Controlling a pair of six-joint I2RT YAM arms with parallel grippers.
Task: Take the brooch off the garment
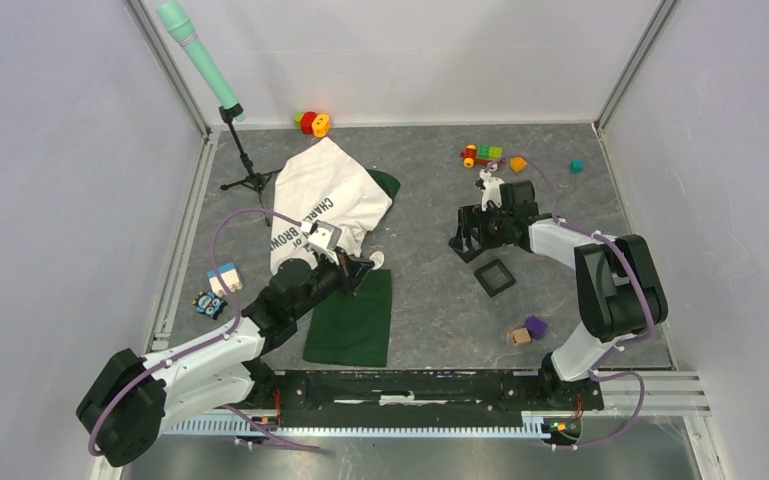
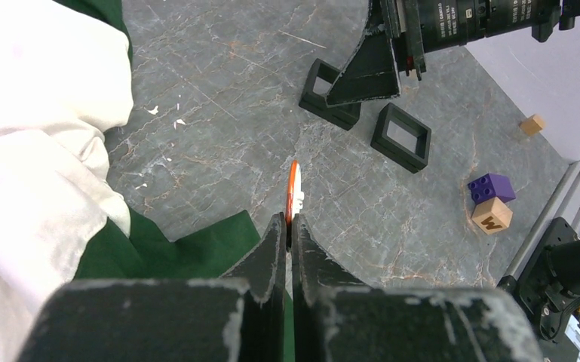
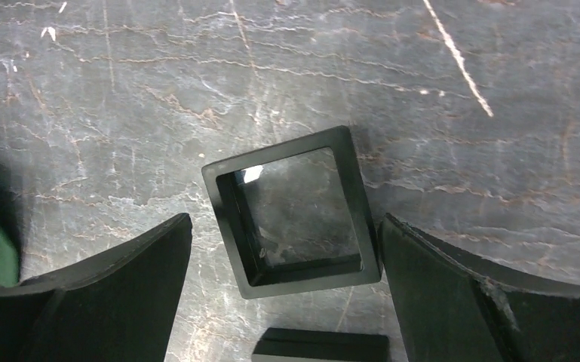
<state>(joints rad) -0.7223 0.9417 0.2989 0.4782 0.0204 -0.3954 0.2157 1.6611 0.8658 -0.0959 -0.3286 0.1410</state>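
The garment [image 1: 325, 195] is a white printed T-shirt lying crumpled at centre left, with a dark green fabric part [image 1: 352, 318] spread in front of it. It also shows in the left wrist view [image 2: 38, 151]. My left gripper [image 1: 360, 264] is shut on the brooch [image 1: 376, 260], a thin orange and white disc. In the left wrist view, the brooch [image 2: 294, 192] stands edge-on out of the fingertips of the left gripper [image 2: 287, 219], over bare table and apart from the cloth. My right gripper [image 1: 472, 240] is open and empty, low over the table at centre right.
A black square frame [image 1: 494, 277] lies by the right gripper and sits between its open fingers in the right wrist view [image 3: 294, 211]. A purple brick [image 1: 535, 325], a wooden cube [image 1: 519, 336], toys [image 1: 482, 154] at the back, a tripod [image 1: 250, 180] and small boxes [image 1: 222, 278] stand around.
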